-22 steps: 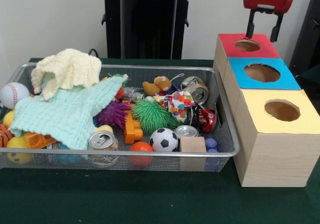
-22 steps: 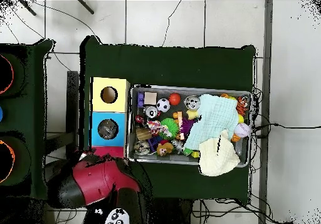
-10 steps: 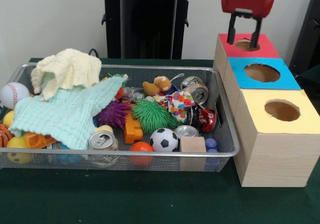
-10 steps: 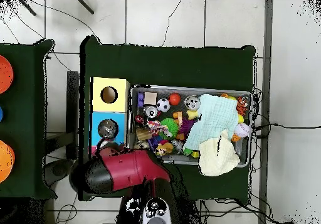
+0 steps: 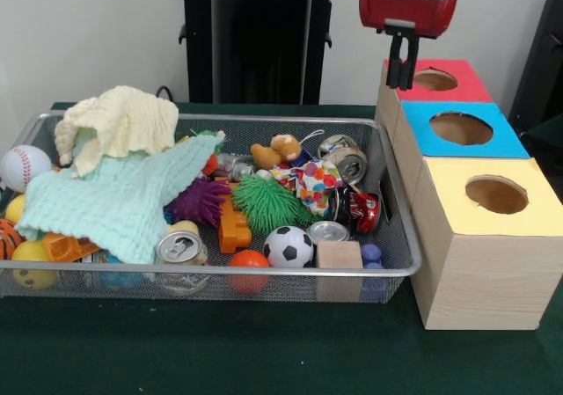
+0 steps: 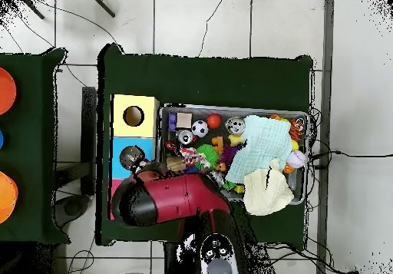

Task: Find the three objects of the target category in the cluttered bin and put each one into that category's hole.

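Front view shows the gripper (image 5: 404,69) high at the back, between the far right corner of the wire bin (image 5: 398,270) and the red box (image 5: 400,83). Its two fingers hang down close together, with almost no gap, and nothing is between them.

The target category is not told, so the thing to pick cannot be named. Judging from the cluster, cans (image 5: 345,159) are likely: two lie just under the gripper, toward the camera, one stands at the front rim near the wooden block (image 5: 339,256), and one more is beside the mint cloth (image 5: 119,197). A small soccer ball (image 5: 288,246) and a green spiky ball (image 5: 265,203) lie between them.

The bin's right wall stands just beside the three boxes, so room on that side is narrow. Open room is only above the clutter; the gripper must probably widen first, then come straight down. The holes of the blue box (image 5: 488,140) and yellow box (image 5: 537,210) are uncovered.
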Robot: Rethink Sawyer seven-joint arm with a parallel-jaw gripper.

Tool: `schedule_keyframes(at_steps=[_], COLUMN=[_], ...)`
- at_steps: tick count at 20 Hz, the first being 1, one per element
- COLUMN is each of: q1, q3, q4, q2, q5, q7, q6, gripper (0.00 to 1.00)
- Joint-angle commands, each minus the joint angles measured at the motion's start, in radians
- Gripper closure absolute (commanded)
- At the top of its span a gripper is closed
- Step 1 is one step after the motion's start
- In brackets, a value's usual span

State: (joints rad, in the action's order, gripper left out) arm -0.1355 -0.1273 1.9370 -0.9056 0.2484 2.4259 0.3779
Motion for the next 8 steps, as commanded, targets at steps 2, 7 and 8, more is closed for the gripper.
schedule_keyframes(at_steps=[2,7,8], q1=[-0.116,-0.125,-0.127], q3=[-0.215,-0.235,-0.239], q4=[-0.087,-0.088,-0.09], q2=[-0.034,-0.037,-0.04], q5=[0.076,0.104,0.11], q7=[-0.307,-0.269,-0.268], q6=[0.156,0.17,0.182], gripper=[1.0,1.0,1.0])
